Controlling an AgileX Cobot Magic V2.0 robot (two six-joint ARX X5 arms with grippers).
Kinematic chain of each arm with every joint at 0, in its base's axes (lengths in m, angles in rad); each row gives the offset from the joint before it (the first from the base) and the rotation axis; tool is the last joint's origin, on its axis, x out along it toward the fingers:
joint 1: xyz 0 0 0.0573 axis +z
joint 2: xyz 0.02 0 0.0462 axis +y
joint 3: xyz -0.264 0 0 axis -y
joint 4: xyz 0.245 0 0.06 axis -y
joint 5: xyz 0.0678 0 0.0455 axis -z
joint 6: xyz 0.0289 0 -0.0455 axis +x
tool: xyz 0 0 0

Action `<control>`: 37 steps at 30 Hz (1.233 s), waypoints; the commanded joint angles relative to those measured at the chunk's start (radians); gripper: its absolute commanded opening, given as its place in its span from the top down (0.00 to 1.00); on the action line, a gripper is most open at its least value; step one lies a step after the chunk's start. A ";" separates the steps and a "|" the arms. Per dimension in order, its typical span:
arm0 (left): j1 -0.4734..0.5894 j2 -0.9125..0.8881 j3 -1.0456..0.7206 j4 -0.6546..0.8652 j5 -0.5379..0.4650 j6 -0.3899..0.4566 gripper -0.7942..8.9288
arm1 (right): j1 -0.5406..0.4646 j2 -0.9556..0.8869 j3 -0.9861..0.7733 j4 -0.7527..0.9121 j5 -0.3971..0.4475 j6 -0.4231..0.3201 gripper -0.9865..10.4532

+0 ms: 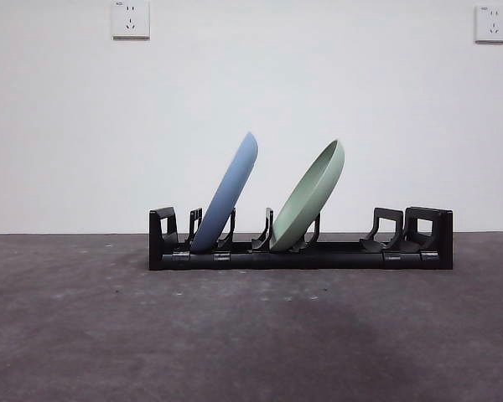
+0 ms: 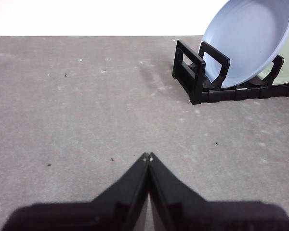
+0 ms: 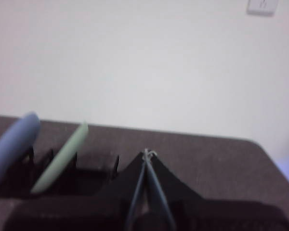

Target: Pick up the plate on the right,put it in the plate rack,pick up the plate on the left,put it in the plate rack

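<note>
The black plate rack (image 1: pixel 318 255) lies across the middle of the table. A blue plate (image 1: pixel 228 194) leans in its left slots and a pale green plate (image 1: pixel 310 197) leans in the middle slots, both tilted to the right. In the left wrist view the rack's end (image 2: pixel 195 72) and the blue plate (image 2: pixel 248 41) sit well ahead of my left gripper (image 2: pixel 148 157), which is shut and holds nothing. My right gripper (image 3: pixel 148 154) is shut and empty, raised off to the side of the rack, with the blue plate (image 3: pixel 12 144) and green plate (image 3: pixel 62 156) blurred beyond it.
Grey mottled tabletop (image 1: pixel 251 335) spreads in front of the rack. A white wall with two sockets (image 1: pixel 130 18) stands behind. The table's far right edge (image 3: pixel 267 149) shows in the right wrist view. Neither arm shows in the front view.
</note>
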 commanded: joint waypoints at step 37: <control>0.003 0.000 -0.010 0.007 -0.001 -0.010 0.92 | 0.001 -0.241 -0.655 0.204 0.005 0.090 0.91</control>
